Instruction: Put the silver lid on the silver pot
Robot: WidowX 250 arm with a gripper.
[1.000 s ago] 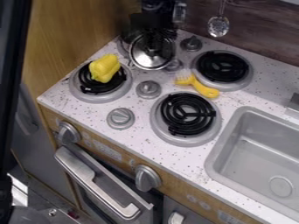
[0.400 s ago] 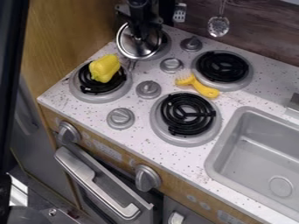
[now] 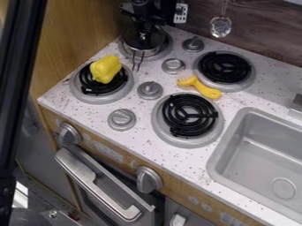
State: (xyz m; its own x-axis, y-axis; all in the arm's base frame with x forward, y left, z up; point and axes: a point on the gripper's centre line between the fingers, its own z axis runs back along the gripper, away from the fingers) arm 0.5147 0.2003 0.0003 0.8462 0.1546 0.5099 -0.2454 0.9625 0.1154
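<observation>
Gripper [image 3: 141,32] hangs at the back L burner [image 3: 166,47], right over the lid [image 3: 154,41]; can't tell if its jaws are spread or pinching. Lid's at the pot's [image 3: 145,50] top, seated or not, can't say. Pepper [image 3: 105,69] on front L burner [image 3: 91,98], brush [image 3: 206,90] btwn the R burners.
</observation>
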